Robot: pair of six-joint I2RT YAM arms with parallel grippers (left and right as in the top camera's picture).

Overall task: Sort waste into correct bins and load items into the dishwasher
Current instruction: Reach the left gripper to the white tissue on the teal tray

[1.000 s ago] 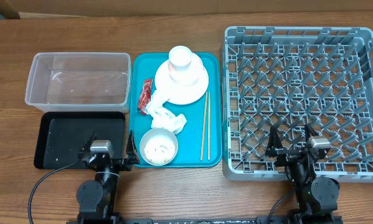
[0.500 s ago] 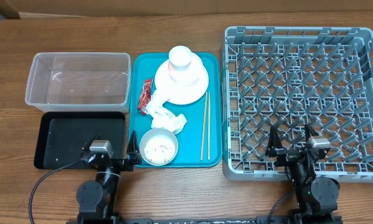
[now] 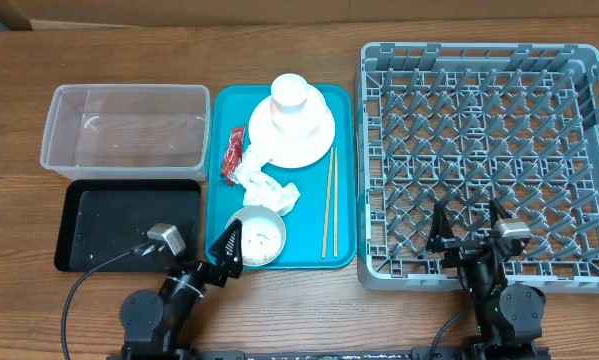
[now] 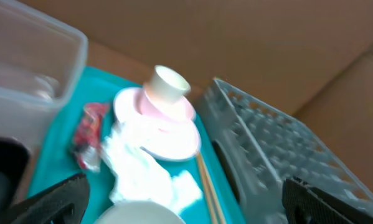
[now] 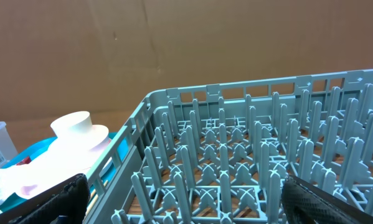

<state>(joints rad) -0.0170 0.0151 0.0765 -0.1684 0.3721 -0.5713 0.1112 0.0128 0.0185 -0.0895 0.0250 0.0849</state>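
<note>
Clear tub (image 3: 129,130): left of the teal tray (image 3: 309,225), far end; bare, likely meant for waste.
Black tray (image 3: 109,225): left of the teal tray, near end; also bare.
My left pincer (image 3: 229,250): jaws spread, holding nothing, angled at the teal tray's near-left corner by the bowl (image 3: 281,228); I judge sorting starts there.
Waste: red wrapper (image 3: 232,153) and tissue (image 3: 269,190) on the teal tray's left side; rice (image 3: 254,240) in the bowl.
Dishes: plate (image 3: 314,135) with cup (image 3: 291,94) stacked on it, at the teal tray's far end; chopsticks (image 3: 329,200) along its right side.
Dish rack (image 3: 479,48): right of the teal tray; nothing loaded.
My right pincer (image 3: 468,228): jaws apart, empty, over the rack's near edge; parked, I judge, to receive dishes.
</note>
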